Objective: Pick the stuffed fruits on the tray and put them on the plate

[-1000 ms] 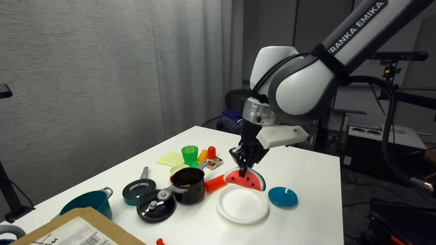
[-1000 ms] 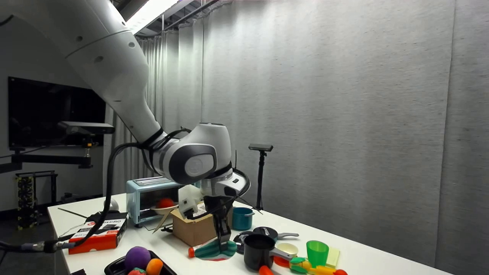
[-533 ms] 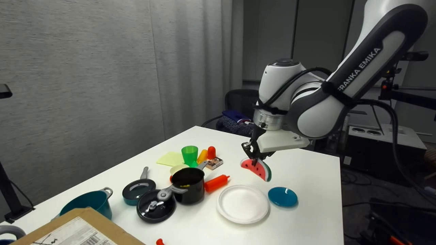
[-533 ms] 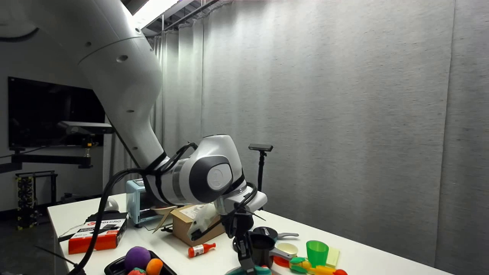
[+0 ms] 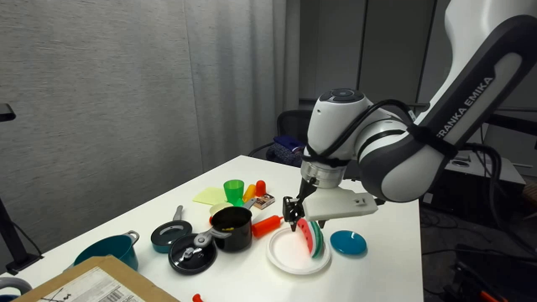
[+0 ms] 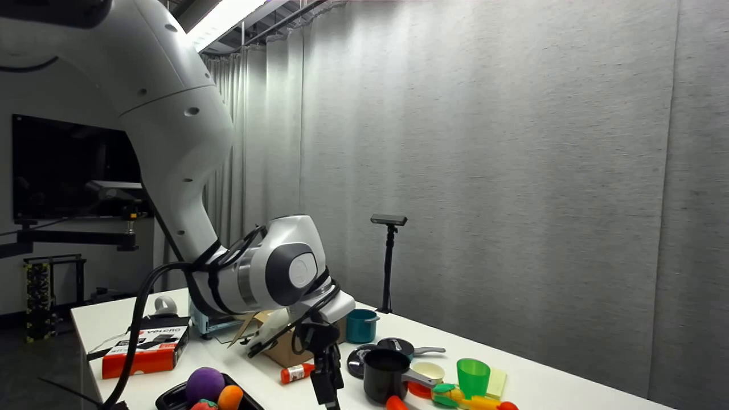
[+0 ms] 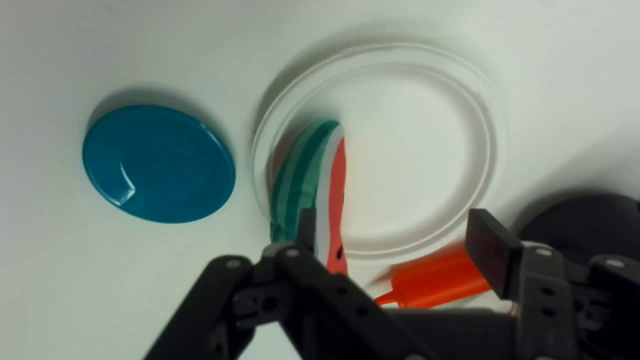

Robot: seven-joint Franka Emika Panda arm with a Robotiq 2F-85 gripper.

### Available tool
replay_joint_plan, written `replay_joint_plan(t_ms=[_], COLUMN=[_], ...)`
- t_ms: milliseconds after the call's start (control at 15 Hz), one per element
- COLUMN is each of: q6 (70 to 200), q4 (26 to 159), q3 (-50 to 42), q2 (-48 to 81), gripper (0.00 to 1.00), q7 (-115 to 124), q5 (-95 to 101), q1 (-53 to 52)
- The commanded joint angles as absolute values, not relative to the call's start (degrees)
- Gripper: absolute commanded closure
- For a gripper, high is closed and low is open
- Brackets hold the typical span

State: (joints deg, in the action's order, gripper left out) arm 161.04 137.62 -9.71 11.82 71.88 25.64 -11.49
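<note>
A stuffed watermelon slice [image 5: 309,237] is over the white plate [image 5: 289,258], tilted, on the side toward the blue dish. In the wrist view the slice [image 7: 305,175] lies along the plate's left part, its near end crossing the rim of the plate [image 7: 415,155]. My gripper [image 7: 395,232] stands open just above, with its left finger overlapping the slice and the right one well apart. In an exterior view, a purple stuffed fruit [image 6: 205,384], an orange one [image 6: 230,397] and a reddish one [image 6: 204,405] sit in the black tray [image 6: 248,402], cut off by the picture's bottom edge.
Beside the plate is a blue dish [image 5: 348,242]. A red bottle [image 5: 267,226] and a black pot [image 5: 232,235] flank its opposite side. Further off are a lid [image 5: 193,256], a green cup [image 5: 233,191] and a cardboard box [image 5: 96,281].
The gripper came down over the plate with the slice in it. Its jaws have opened, and the slice has turned and dropped onto the plate.
</note>
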Motion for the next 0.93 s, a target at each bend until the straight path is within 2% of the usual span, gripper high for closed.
replay_joint_plan(t_ms=[0, 200, 667, 867], q6=[162.97, 163.06, 159.66, 151.96], q4=[137.94, 138.70, 135.09, 133.77], q3=[-5.96, 3.02, 33.25, 37.25], q2=[12.59, 12.69, 16.60, 18.71], gripper=[0.00, 0.00, 0.00, 0.00], q7=[70.96, 56.84, 28.48, 17.84], q5=[21.96, 9.21, -13.30, -18.37], q1=[-11.57, -8.55, 13.26, 18.28])
